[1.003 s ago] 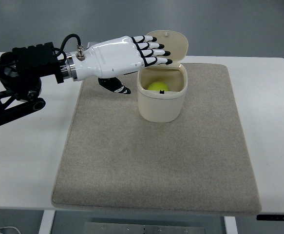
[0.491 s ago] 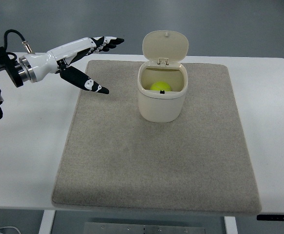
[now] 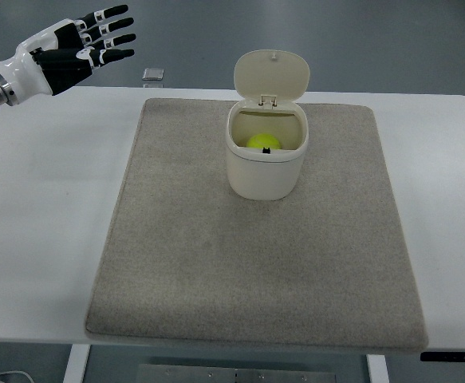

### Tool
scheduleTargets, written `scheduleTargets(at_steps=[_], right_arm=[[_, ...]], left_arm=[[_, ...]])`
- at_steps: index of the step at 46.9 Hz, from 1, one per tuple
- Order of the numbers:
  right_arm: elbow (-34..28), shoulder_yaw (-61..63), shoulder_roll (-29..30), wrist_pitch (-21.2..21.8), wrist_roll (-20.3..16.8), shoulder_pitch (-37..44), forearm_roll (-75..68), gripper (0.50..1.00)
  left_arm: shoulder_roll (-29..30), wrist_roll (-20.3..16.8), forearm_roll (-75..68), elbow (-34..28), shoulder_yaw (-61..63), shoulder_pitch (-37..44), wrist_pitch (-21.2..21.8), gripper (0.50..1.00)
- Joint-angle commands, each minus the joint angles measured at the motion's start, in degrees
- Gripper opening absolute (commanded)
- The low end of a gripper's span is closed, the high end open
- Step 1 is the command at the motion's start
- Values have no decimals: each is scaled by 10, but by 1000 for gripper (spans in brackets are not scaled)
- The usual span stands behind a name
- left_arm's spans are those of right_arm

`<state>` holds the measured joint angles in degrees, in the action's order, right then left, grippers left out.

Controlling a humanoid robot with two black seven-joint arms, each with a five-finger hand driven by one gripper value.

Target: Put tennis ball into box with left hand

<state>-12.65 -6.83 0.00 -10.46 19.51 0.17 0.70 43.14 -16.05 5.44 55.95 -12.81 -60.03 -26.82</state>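
Note:
A yellow-green tennis ball (image 3: 262,142) lies inside a cream box (image 3: 265,172) that stands on the far middle of a beige mat (image 3: 248,263). The box's hinged lid (image 3: 272,75) stands open, tilted back. My left hand (image 3: 80,48) is white with black fingers, high at the top left, far from the box. Its fingers (image 3: 114,37) are spread and hold nothing. The right arm is out of view.
The mat lies on a white table (image 3: 41,239). A small grey square object (image 3: 153,74) sits at the table's far edge, just beyond the mat's far left corner.
My left hand has drawn back from over the box to the upper left, leaving the ball in the box. Box and lid have not moved.

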Motion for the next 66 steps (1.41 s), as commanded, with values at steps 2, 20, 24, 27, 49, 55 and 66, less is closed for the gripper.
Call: scheduleTargets(at_steps=[2, 20, 24, 27, 49, 55, 66], right_arm=[[0, 0, 0, 0, 0, 0, 0, 938], [0, 0, 0, 0, 0, 0, 0, 938], [0, 0, 0, 0, 0, 0, 0, 940], [0, 0, 0, 0, 0, 0, 0, 940], [-19, -2, 0, 18, 0, -1, 0, 938], [-18, 2, 0, 21, 0, 1, 2, 938], [-19, 1, 0, 22, 0, 3, 1, 938]], left_arm=[[-13, 18, 62, -18, -3, 18, -21, 999], [-38, 160, 225, -66, -47, 33, -12, 999], [-41, 198, 244, -74, -69, 35, -7, 999], [-44, 210, 246, -76, -74, 36, -2, 1000], [-68, 212, 246, -74, -75, 62, 12, 999], [-69, 212, 246, -72, -75, 65, 12, 999], [-69, 212, 245, -71, -77, 66, 12, 1000]])
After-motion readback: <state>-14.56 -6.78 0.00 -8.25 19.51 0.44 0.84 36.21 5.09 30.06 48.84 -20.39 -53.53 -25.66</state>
